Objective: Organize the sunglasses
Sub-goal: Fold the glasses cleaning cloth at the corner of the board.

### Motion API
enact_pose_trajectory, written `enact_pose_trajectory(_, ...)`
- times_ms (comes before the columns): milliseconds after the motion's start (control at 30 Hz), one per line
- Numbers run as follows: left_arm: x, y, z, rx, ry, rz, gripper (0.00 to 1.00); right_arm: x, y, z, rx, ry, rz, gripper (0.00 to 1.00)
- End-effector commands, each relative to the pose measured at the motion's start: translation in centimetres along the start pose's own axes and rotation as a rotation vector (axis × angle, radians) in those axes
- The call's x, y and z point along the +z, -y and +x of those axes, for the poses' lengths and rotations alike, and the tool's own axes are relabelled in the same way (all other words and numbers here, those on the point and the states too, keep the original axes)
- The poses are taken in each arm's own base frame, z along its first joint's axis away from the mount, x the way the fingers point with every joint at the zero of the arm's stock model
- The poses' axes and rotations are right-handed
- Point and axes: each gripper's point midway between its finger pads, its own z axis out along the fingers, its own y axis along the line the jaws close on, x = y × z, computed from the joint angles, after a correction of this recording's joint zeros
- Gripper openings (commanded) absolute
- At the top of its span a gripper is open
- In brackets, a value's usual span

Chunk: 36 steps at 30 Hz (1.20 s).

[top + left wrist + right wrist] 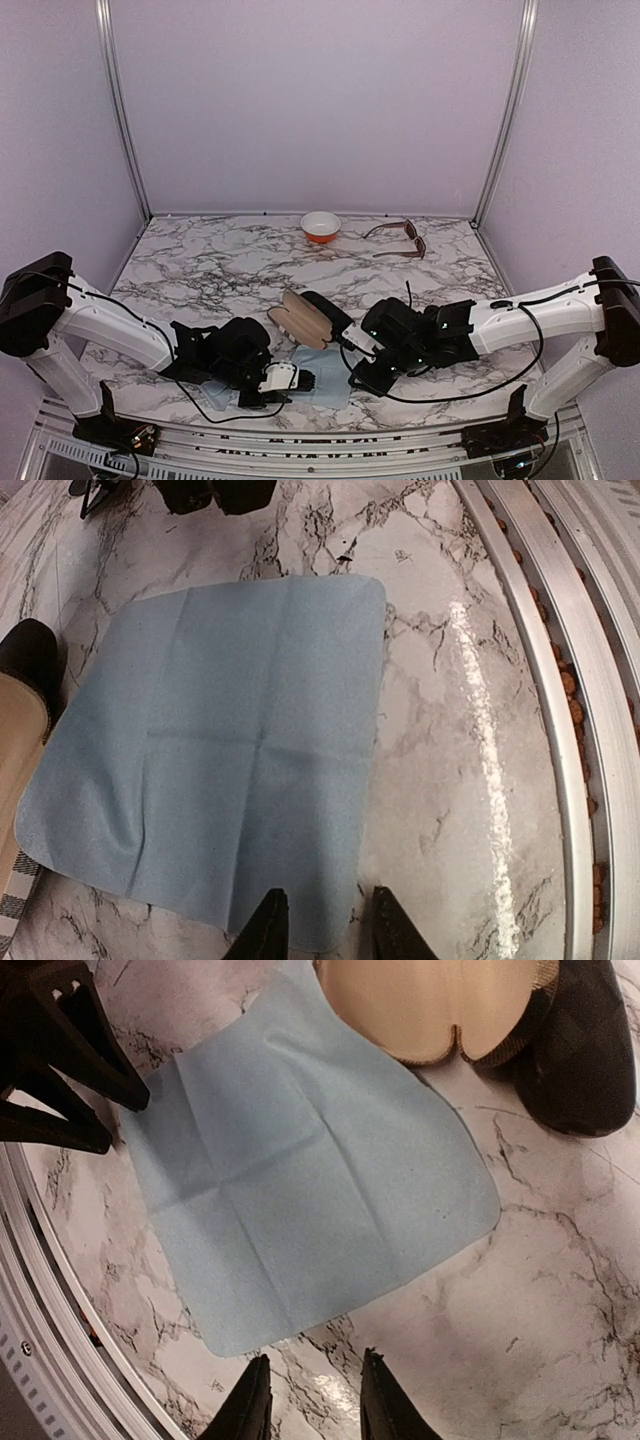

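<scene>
A brown pair of sunglasses point(398, 240) lies unfolded at the back right of the table, far from both arms. A light blue cloth point(220, 750) lies flat near the front edge. My left gripper point(330, 922) is low over the cloth's near corner, open, with one finger over the cloth and the other over bare marble. My right gripper point(315, 1400) faces it from the cloth's other side, open over bare table just short of the cloth point(300, 1180). Neither holds anything.
An open case with a tan lining point(430, 1005) and a black case point(580, 1060) lie just behind the cloth. An orange and white bowl point(320, 226) stands at the back centre. The metal rail point(560, 730) of the table's front edge runs close by.
</scene>
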Motion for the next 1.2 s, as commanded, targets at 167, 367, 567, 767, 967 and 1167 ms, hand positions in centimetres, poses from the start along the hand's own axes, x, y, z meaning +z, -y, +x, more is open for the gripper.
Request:
enact_pose_trajectory(167,0.8,0.4,3.2,-0.011,-0.124,0.043,0.26,-0.7,-0.3,-1.2,-0.005,0.051,-0.009,0.3)
enact_pose_trajectory(367,1.8,0.6,3.9,-0.037,-0.175,0.08,0.15,-0.7,-0.4,-1.1,0.0,0.051,-0.014,0.3)
enact_pose_trajectory(567,1.5,1.0,2.9,-0.061,-0.136,0.106,0.0,-0.8,-0.4,-1.1,0.004,0.052,-0.013,0.3)
enact_pose_trajectory(767,0.1,2.2,0.7,-0.158,-0.049,0.159,0.0,-1.0,-1.0,-0.9,-0.009,0.048,-0.051,0.29)
enact_pose_trajectory(967,-1.1,4.1,-0.3,-0.231,0.044,0.188,0.0,-2.2,-3.0,-0.6,-0.045,0.088,-0.159,0.3)
enact_pose_trajectory(1167,-1.5,5.1,-1.0,-0.277,0.088,0.204,0.0,-2.6,-5.9,-0.2,-0.18,0.182,-0.211,0.33)
